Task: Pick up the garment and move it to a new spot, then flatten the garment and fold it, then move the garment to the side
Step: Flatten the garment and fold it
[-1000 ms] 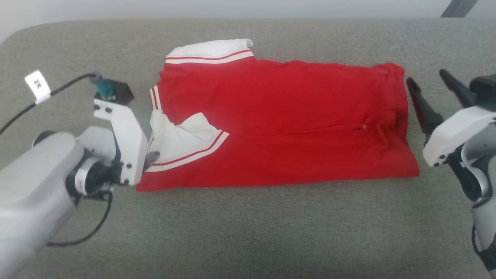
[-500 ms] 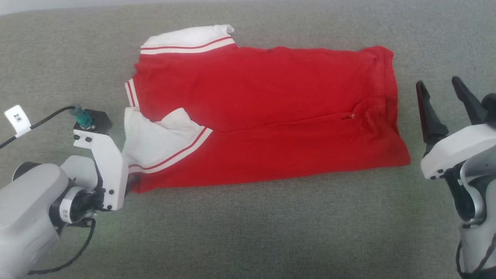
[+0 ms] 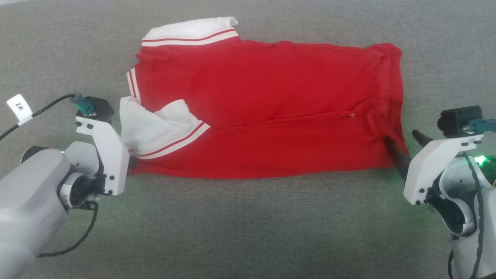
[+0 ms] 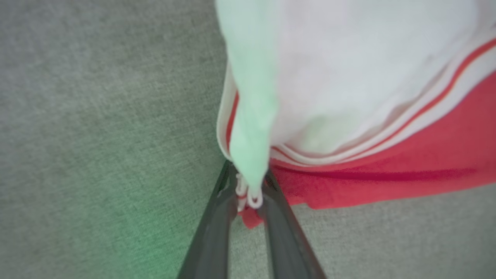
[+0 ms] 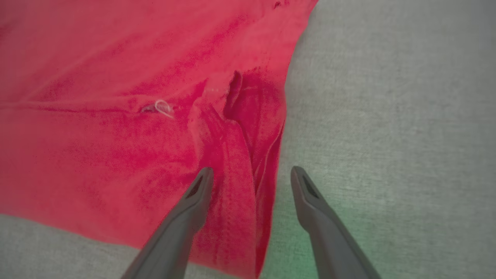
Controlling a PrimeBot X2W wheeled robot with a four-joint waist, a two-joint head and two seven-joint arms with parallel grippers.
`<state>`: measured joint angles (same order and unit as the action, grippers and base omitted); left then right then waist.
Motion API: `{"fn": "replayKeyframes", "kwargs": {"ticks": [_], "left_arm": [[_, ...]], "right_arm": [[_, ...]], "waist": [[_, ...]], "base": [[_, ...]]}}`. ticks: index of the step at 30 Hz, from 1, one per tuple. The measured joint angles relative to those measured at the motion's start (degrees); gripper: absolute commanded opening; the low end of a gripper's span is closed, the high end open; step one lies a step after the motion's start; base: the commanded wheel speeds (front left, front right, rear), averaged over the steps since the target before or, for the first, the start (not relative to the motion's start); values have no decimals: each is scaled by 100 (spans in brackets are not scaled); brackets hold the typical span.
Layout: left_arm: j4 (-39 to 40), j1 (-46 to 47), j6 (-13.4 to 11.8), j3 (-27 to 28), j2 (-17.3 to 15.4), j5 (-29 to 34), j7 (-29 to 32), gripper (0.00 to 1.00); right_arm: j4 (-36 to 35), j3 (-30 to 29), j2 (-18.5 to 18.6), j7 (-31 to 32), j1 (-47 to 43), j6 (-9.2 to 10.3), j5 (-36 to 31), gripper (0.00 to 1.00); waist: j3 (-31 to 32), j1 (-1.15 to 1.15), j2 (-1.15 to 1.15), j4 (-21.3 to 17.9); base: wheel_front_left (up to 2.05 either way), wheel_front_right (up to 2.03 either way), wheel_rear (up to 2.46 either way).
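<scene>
We see the red sports jersey with white panels and red-and-white striped trim [image 3: 271,116] lying folded into a long band near the middle of the grey-green woven cushion [image 3: 248,228]. Its long axis runs from our left to our right across the head view, with the white sleeve end on the left and the plain red hem end on the right. In our judgement the coming move turns on that axis. Each near corner lies straight ahead of one claw, so the left arm is nearer the white end and the right arm nearer the red end, and the cloth has to be shared between them.

Our left claw [image 4: 248,195] sits at the near left corner, drawn narrow and pinched on the jersey's striped edge. Several layers are bunched between the two dark fingers, and the white sleeve panel [image 4: 348,77] spreads away above the pinch.

Our right claw [image 5: 251,172] stands wide at the near right corner and holds nothing. It straddles the jersey's side edge, one finger over the red cloth and the other over bare cushion just beside it. We cannot tell whether the first finger presses on the cloth. We judge that this claw must close on that edge before any lift, so that both ends rise together.
</scene>
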<state>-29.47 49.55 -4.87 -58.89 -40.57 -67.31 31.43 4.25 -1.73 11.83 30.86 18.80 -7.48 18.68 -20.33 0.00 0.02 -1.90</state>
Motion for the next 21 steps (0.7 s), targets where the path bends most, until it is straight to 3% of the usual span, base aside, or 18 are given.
{"fn": "replayKeyframes", "kwargs": {"ticks": [9,10,11,12,21], "left_arm": [[-319,171,216,-38,318,32,-85,0],[-343,183,244,-40,346,32,-92,0],[-370,189,258,-41,369,32,-111,0],[-396,199,264,-45,393,32,-123,0],[-526,234,310,-53,539,-36,-55,0]], "right_arm": [[352,26,79,1312,224,0,83,100],[400,34,96,1386,262,0,36,96],[443,78,123,1456,291,0,-20,36],[471,130,155,1517,324,0,-44,0],[497,221,281,1744,410,-3,-77,0]], "waist": [[-67,0,0,233],[-74,0,0,254],[-80,0,0,275],[-86,0,0,292],[-4,0,-1,398]], "base": [[0,0,0],[0,0,0],[0,0,0],[0,0,0],[0,0,0]]}}
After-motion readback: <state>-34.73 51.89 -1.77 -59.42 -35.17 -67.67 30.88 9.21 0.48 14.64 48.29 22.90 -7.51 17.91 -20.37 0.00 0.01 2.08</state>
